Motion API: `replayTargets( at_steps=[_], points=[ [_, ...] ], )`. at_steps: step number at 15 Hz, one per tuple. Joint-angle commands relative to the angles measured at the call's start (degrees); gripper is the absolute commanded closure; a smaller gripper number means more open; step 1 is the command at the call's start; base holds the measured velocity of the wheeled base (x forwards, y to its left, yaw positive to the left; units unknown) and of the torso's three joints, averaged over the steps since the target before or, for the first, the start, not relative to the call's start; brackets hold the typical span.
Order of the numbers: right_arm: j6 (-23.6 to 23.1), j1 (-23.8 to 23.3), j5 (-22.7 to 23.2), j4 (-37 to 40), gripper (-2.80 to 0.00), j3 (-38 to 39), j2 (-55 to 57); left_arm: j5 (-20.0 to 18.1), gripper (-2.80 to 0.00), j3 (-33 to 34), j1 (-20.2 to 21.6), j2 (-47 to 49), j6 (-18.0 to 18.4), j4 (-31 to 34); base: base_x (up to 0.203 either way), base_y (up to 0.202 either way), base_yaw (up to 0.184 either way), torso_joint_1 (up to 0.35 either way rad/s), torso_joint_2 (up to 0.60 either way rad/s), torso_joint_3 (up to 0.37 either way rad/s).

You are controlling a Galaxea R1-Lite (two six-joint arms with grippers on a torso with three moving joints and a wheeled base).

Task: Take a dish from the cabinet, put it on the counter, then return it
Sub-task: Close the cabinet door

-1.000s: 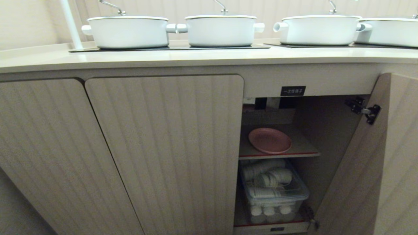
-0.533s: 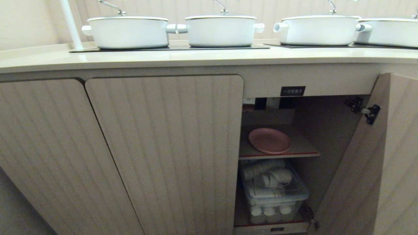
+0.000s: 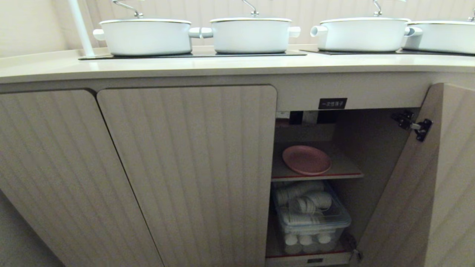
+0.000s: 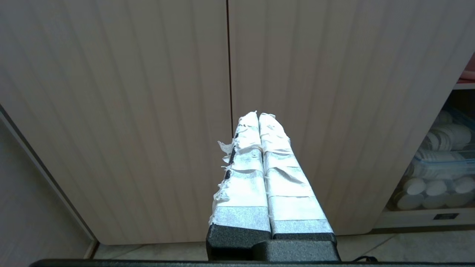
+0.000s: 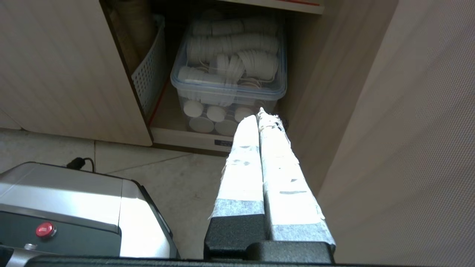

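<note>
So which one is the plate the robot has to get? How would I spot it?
Find the long cream counter with the white pots on it, then look under it at the one cabinet whose door hangs open. On its inner shelf lies the dish, a flat pink plate, alone there. Everything in the clear box below is white.

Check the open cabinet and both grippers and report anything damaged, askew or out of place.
Only the tape stands out: the white wrapping on the left gripper is torn and frayed along one finger's edge, and slightly ragged at the right gripper tips. The pink dish lies flat on the cabinet shelf, and the clear box below sits square.
</note>
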Motion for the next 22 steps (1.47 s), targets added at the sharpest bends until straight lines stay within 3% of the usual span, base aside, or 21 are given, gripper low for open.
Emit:
replayTargets(
  at_steps=[1,8,12,16,18,22],
  points=[
    [0.0,0.5,0.0,0.0,0.00,0.0,-0.1,0.0,0.00,0.0,-0.1,0.0,0.0,0.0,0.000,0.000,0.000,0.000,0.00,0.000],
    [0.3,0.5,-0.1,0.0,0.00,0.0,-0.1,0.0,0.00,0.0,0.0,0.0,0.0,0.0,0.000,0.000,0.000,0.000,0.00,0.000],
    [0.4,-4.5,-0.1,0.0,0.00,0.0,-5.0,0.0,0.00,0.0,0.0,0.0,0.0,0.0,0.000,0.000,0.000,0.000,0.00,0.000],
    [1.4,-4.2,-0.4,-0.1,0.00,0.0,-15.2,0.0,0.00,0.0,0.0,0.0,0.0,0.0,0.000,0.000,0.000,0.000,0.00,0.000],
    [4.0,-4.0,-0.8,-0.2,0.00,0.0,-16.2,0.0,0.00,0.0,0.0,0.0,0.0,0.0,0.000,0.000,0.000,0.000,0.00,0.000],
    [4.0,-4.0,-0.8,-0.2,0.00,0.0,-16.3,0.0,0.00,0.0,0.0,0.0,0.0,0.0,0.000,0.000,0.000,0.000,0.00,0.000]
  ],
)
